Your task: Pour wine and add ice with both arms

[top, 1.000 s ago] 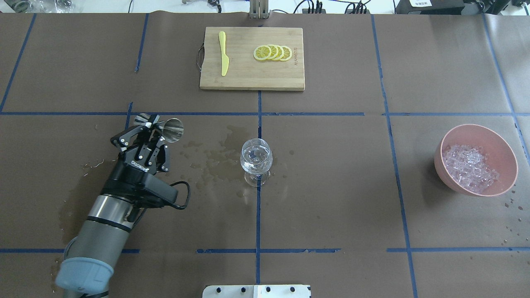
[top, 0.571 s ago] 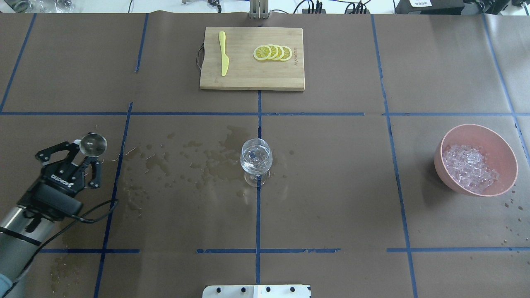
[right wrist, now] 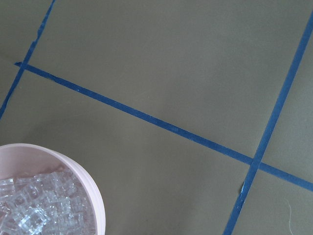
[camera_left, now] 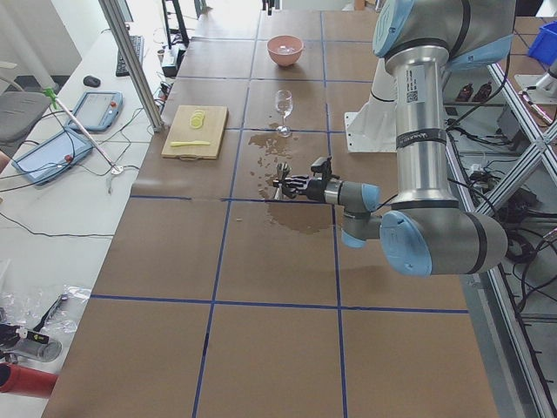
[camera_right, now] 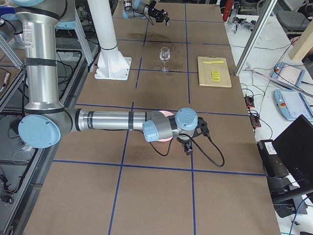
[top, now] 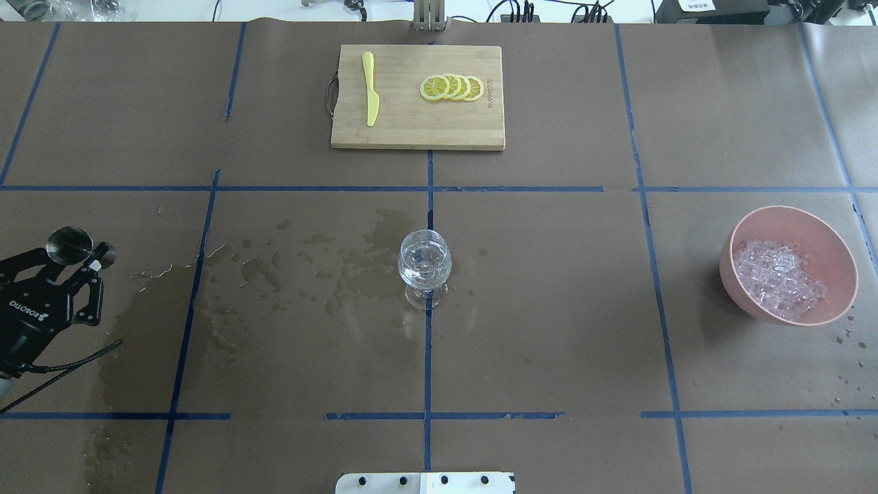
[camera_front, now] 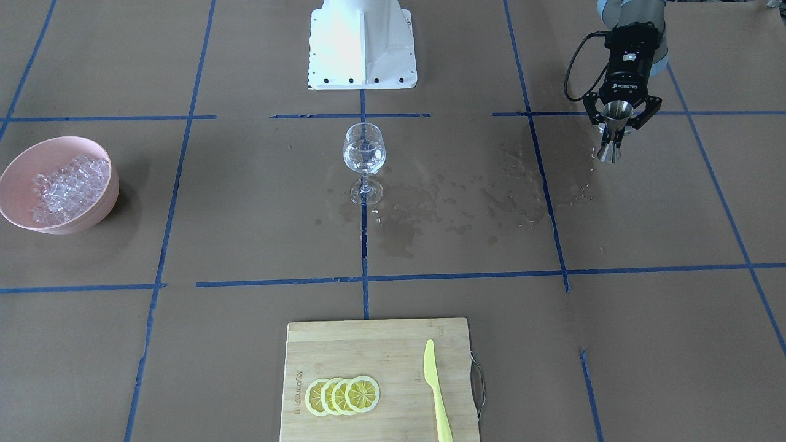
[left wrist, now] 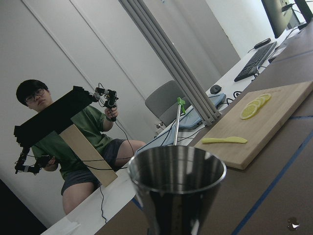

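Observation:
My left gripper [top: 67,259] is shut on a steel jigger [top: 69,245] and holds it upright at the table's far left; it also shows in the front-facing view [camera_front: 616,126]. The jigger's rim shows in the left wrist view [left wrist: 176,169]. A wine glass [top: 424,264] stands at the table's middle with a little clear wine [camera_front: 364,161] in its bowl. A pink bowl [top: 835,250] at the right holds a heap of ice [top: 778,278]. My right gripper [camera_right: 188,146] shows only in the exterior right view, close to the bowl; it is open.
A wooden cutting board [top: 411,130] at the far edge carries lemon slices [top: 452,88] and a yellow knife [top: 370,89]. Wet patches [top: 343,264] spread between the glass and my left gripper. The white robot base [camera_front: 362,43] sits at the near edge.
My left arm has swung left, away from the glass, to the table's left edge. The jigger has turned from lying tipped toward the glass to upright.

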{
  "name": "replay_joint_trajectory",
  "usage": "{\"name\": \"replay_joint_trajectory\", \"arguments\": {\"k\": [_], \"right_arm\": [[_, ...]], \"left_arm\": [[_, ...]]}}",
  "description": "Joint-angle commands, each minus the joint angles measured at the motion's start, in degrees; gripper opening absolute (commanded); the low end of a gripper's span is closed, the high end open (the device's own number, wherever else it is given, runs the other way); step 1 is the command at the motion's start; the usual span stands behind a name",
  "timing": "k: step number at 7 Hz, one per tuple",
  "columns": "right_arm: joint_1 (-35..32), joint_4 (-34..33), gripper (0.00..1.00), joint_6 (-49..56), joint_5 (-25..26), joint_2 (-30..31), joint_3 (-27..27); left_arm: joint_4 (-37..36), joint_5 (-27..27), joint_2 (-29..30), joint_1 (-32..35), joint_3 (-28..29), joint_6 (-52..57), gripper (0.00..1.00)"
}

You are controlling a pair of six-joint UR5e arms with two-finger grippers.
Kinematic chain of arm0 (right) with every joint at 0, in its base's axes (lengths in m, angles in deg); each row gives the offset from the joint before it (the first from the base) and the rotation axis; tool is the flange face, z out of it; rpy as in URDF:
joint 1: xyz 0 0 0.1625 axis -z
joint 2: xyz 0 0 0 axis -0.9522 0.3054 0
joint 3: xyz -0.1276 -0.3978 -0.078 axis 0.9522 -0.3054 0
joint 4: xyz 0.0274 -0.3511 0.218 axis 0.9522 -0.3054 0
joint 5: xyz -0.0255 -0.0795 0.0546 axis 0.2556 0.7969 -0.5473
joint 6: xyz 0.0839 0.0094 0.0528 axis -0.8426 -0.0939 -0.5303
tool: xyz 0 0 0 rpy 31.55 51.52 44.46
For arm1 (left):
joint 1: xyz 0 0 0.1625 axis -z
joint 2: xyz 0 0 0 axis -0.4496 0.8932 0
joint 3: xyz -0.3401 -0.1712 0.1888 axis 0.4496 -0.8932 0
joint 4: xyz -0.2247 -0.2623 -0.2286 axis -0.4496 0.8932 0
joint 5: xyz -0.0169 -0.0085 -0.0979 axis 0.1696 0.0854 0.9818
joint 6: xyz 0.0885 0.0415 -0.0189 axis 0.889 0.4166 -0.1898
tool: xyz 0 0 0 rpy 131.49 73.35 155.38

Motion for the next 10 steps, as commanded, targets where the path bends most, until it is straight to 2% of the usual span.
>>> {"name": "replay_joint_trajectory", "arguments": {"k": [1, 3, 5, 7, 10], "right_arm": [[0.0, 0.0, 1.00, -1.6, 0.0, 0.4, 1.3], [0.0, 0.0, 1.00, -1.8, -0.1, 0.5, 1.4], [0.0, 0.0, 1.00, -1.8, -0.1, 0.7, 1.4], [0.0, 0.0, 1.00, -1.9, -0.3, 1.2, 1.5], [0.0, 0.0, 1.00, -1.9, -0.4, 1.9, 1.8]], "left_arm": [[-0.5, 0.9, -0.8, 0.1, 6.7, -5.0, 0.00], [-0.3, -0.4, -0.9, -0.2, 9.8, -5.9, 0.00], [-0.7, -1.9, -0.2, -1.5, 10.3, -17.6, 0.00], [-0.8, -7.6, -0.2, -5.8, 11.0, -20.8, 0.00], [-0.8, -9.2, 2.6, -10.0, 10.7, -32.9, 0.00]]}}
